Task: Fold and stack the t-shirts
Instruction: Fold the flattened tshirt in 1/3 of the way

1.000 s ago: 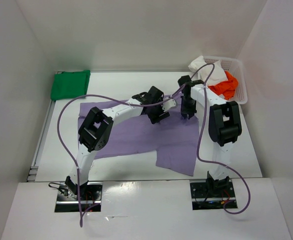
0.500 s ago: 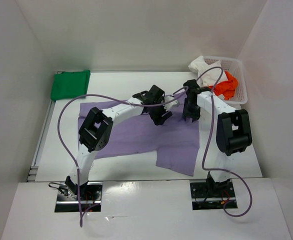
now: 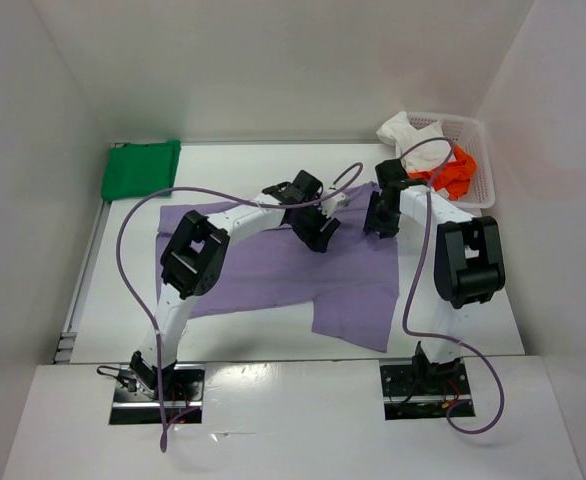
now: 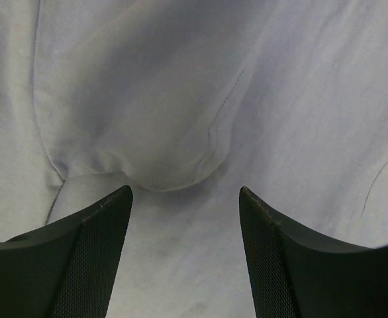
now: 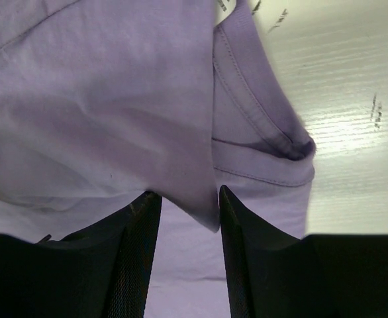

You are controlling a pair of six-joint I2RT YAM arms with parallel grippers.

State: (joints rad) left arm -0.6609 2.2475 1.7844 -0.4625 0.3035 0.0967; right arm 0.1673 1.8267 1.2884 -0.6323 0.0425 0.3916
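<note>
The lavender-purple t-shirt (image 3: 273,268) lies spread across the middle of the table. My left gripper (image 3: 318,232) hovers open low over its upper middle. In the left wrist view its jaws (image 4: 185,189) stand wide over the cloth, with a raised fold (image 4: 161,132) just ahead and nothing between them. My right gripper (image 3: 379,222) is at the shirt's far right corner. Its jaws (image 5: 187,192) stand apart, and a loose flap of purple cloth (image 5: 194,199) hangs between the tips beside the sleeve hem (image 5: 267,152). The green t-shirt (image 3: 141,168) lies folded at the far left.
A white mesh basket (image 3: 483,165) stands at the back right, holding the white t-shirt (image 3: 408,132) and the orange-red t-shirt (image 3: 451,172). White walls enclose the table on three sides. A purple cable (image 3: 133,260) loops above the left arm. Bare table (image 5: 353,99) shows right of the sleeve.
My right gripper has opened wider around the purple flap, and the right arm's elbow has swung to the right. The left gripper has hardly moved.
</note>
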